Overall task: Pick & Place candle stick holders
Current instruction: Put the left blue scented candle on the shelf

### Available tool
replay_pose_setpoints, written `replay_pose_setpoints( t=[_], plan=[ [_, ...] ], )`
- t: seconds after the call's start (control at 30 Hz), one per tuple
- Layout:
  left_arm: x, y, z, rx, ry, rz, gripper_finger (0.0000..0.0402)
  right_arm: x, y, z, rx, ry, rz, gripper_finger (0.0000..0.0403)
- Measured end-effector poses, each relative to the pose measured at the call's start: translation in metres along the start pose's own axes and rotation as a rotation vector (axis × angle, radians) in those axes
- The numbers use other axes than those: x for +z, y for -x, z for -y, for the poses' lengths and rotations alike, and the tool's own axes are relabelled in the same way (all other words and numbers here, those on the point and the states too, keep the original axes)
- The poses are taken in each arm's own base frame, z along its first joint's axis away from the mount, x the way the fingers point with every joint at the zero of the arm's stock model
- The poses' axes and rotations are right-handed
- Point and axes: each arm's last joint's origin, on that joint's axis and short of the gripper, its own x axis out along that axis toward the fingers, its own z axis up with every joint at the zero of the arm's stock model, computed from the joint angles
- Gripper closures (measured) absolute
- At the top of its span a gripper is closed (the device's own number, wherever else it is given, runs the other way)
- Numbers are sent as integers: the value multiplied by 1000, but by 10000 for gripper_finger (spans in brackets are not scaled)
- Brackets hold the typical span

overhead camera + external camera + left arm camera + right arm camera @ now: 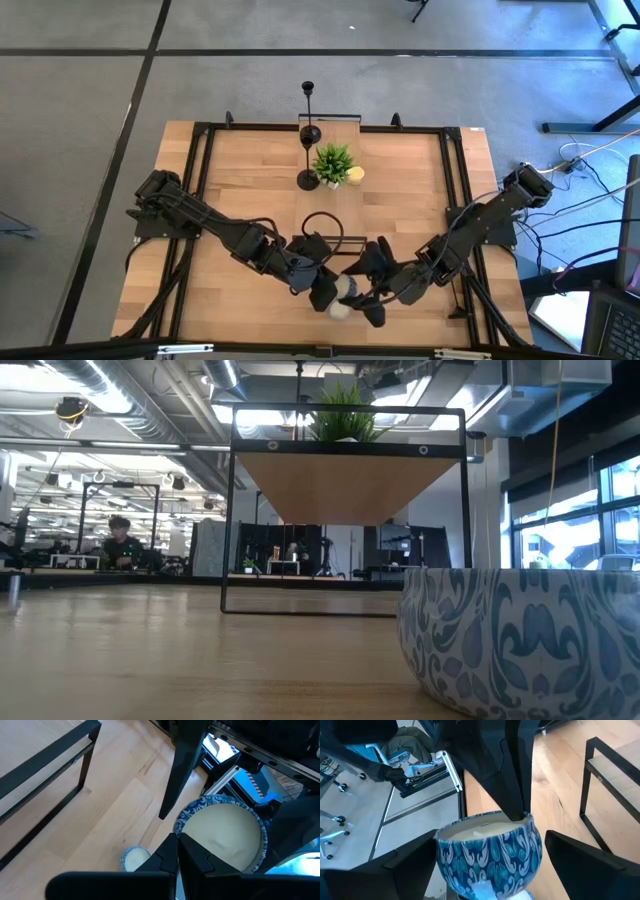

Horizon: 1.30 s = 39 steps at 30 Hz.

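- left gripper (177, 851) jaws together, pinching rim of blue-patterned candle bowl (489, 852)
- right gripper (487, 865) jaws apart, either side of bowl
- candle stick holders (309, 135) at table (410, 200) far edge, beside plant (333, 160)

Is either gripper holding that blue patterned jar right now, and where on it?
The left gripper is shut on the rim of the blue-and-white candle jar. The right gripper straddles the jar's sides with its fingers open, gripping nothing.

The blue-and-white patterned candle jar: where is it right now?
In the high view the candle jar is held above the table's near part, centre, between the left hand and the open right hand.
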Motion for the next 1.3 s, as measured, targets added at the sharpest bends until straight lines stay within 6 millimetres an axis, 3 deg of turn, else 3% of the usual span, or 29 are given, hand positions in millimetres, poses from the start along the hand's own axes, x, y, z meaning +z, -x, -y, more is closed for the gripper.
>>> replay_pose_setpoints(
  t=[0.43,0.73,1.3],
  plan=[
    [0,0,0,-1,0,-3,400,-1,0,0,17,21,-21,65],
    [1,0,1,-10,4,4,400,0,-1,2,40,15,-59,103],
    [7,-1,3,-23,7,81,401,-2,-2,5,11,3,-84,114]
  ],
)
